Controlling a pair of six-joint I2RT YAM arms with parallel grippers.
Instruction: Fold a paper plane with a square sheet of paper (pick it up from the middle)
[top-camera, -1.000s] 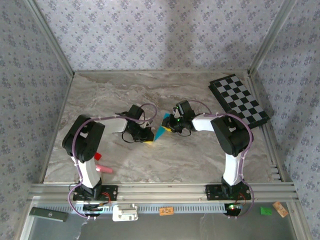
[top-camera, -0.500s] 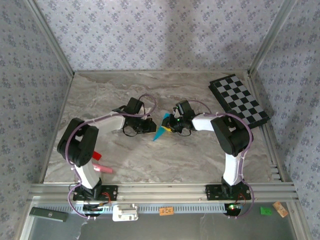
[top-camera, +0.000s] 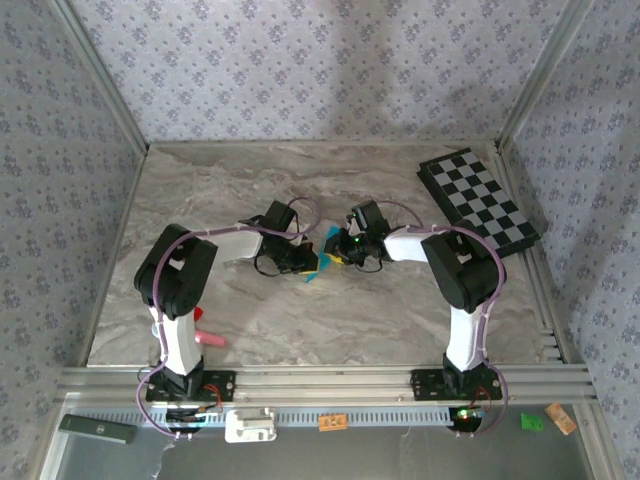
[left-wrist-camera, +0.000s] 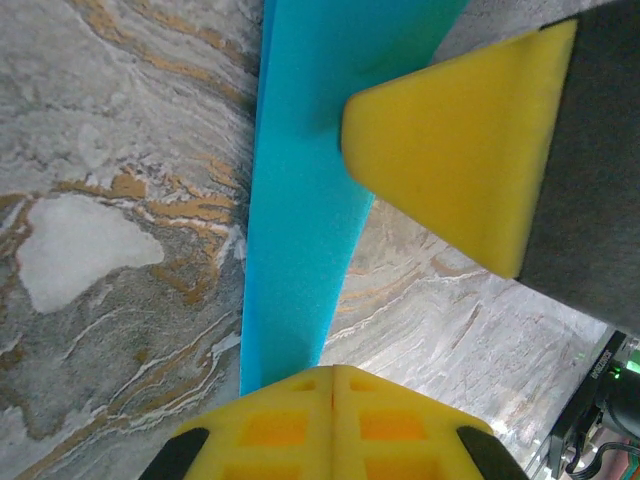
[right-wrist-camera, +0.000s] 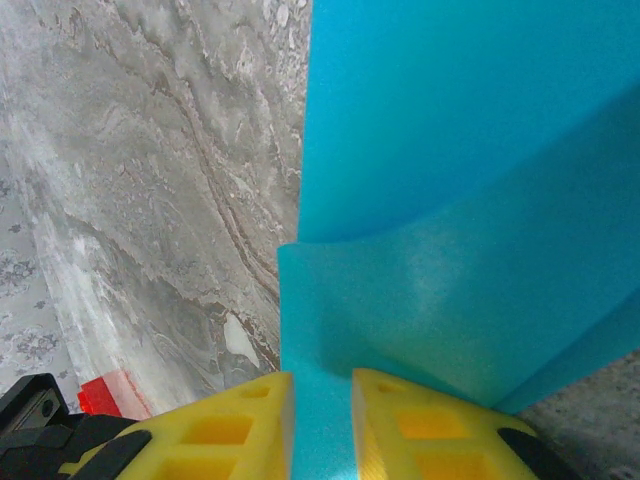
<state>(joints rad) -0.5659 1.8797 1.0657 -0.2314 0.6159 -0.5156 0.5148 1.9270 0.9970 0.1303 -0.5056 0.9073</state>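
Note:
The square sheet of paper is folded into a narrow cyan-blue dart, the paper plane (top-camera: 321, 260), just above the marble table's middle. My right gripper (top-camera: 339, 250) is partly open at its wide end, and the blue paper (right-wrist-camera: 440, 200) runs up between the two yellow fingertips (right-wrist-camera: 250, 425). My left gripper (top-camera: 303, 263) is at the pointed end, its yellow fingertips (left-wrist-camera: 290, 420) pressed together with no gap. The blue strip (left-wrist-camera: 300, 220) passes under the left fingertip, not through the seam. A right fingertip (left-wrist-camera: 450, 150) sits on the strip farther along.
A black-and-white checkered board (top-camera: 478, 198) lies at the back right, against the frame. Small red and pink objects (top-camera: 205, 335) lie near the left arm's base; the red one (right-wrist-camera: 110, 393) also appears in the right wrist view. Patterned walls enclose the table on three sides.
The left gripper has closed fully and moved right, onto the paper's pointed end. The left arm's elbow swung in and slightly back. The right gripper kept still, partly open at the paper.

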